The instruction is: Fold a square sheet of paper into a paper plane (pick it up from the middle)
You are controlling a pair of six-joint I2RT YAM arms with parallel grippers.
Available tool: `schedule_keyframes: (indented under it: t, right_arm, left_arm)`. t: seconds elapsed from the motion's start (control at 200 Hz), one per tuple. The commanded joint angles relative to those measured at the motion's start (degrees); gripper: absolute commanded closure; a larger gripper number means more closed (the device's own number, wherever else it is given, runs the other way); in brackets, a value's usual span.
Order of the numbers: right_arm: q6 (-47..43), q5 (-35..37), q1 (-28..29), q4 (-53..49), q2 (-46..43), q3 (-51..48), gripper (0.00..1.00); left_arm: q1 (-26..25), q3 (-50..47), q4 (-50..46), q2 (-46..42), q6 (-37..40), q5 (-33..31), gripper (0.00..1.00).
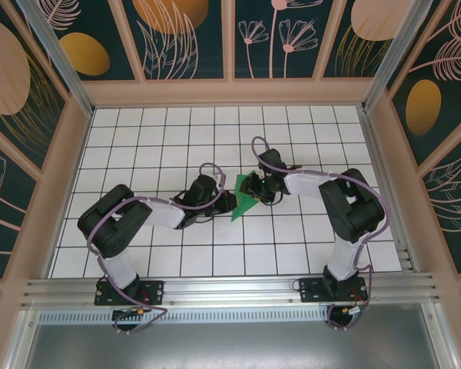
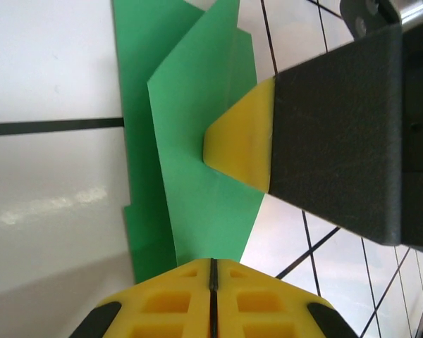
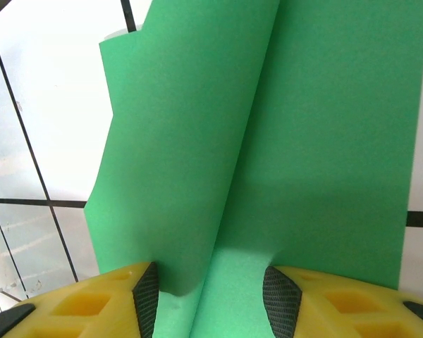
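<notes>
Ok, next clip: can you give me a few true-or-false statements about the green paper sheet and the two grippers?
1. The left gripper is shut. True.
2. The right gripper is shut tight. False: its jaws stand apart, with a raised fold of the thin green paper sheet between them.
3. The paper lies as a flat, unfolded square. False: it is creased, with layers overlapping.
4. Both grippers meet at the paper near the middle of the white gridded table. True.
</notes>
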Motion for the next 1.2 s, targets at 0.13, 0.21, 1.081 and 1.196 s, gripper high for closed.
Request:
schedule_keyframes:
  t: [0.13, 0.21, 1.081, 1.196]
  right_arm:
    - [0.3, 10.1, -0.4, -7.6, 10.6, -5.7, 0.50]
    - [0.2, 10.1, -0.4, -7.6, 10.8, -5.6, 0.50]
    - [-0.3, 12.1, 0.0, -8.3, 13.6, -5.4, 0.51]
    - [-0.2, 12.7, 0.2, -8.6, 14.3, -5.1, 0.51]
  left_arm:
    - [0.5, 3.2, 0.5, 1.5, -0.5, 0.4, 0.88]
    - [0.5, 3.4, 0.4, 1.9, -0.5, 0.6, 0.88]
    - [0.6, 5.9, -4.8, 6.4, -0.4, -0.4, 0.92]
    - [0.6, 5.9, -5.0, 6.6, -0.5, -0.5, 0.92]
